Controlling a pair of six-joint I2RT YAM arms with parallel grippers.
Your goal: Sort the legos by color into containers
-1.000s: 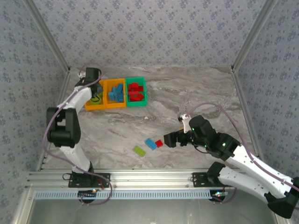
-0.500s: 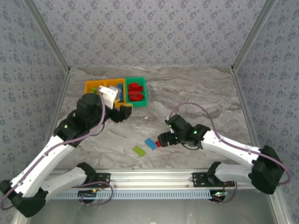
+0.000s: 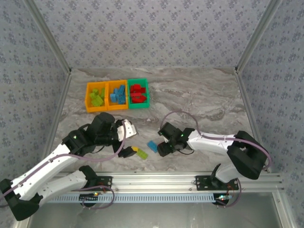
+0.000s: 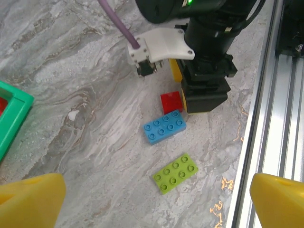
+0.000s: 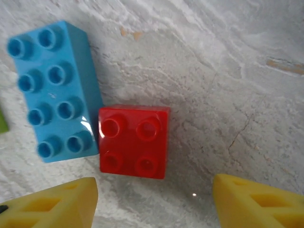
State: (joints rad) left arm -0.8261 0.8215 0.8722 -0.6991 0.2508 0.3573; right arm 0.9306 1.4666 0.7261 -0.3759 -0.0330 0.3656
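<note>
The left hand (image 4: pixel 154 209) is wide open and holds nothing. Its two yellow fingers (image 4: pixel 31 202) stand far apart, high over the gray surface (image 3: pixel 204 99), near the metal rail (image 3: pixel 156 180).

Three loose bricks lie on the surface between the two hands, all with their bumps up. A lime green brick (image 4: pixel 175 173) is the closest one to the left hand. Just beside it lies a blue brick (image 4: pixel 165 126). A small red brick (image 5: pixel 134 141) sits right against the side of the blue brick.

The right hand (image 5: pixel 154 204) is down low at the red brick. Its fingers are apart, one on each side of the brick. A gap shows next to the brick, so the hand is not squeezing it.

Three bins stand side by side in a row at the far left of the surface, well apart from the loose bricks. The left orange bin (image 3: pixel 87 97) holds green bricks. The middle orange bin (image 3: pixel 117 108) holds blue bricks. The green bin (image 3: pixel 147 92) holds red bricks.
</note>
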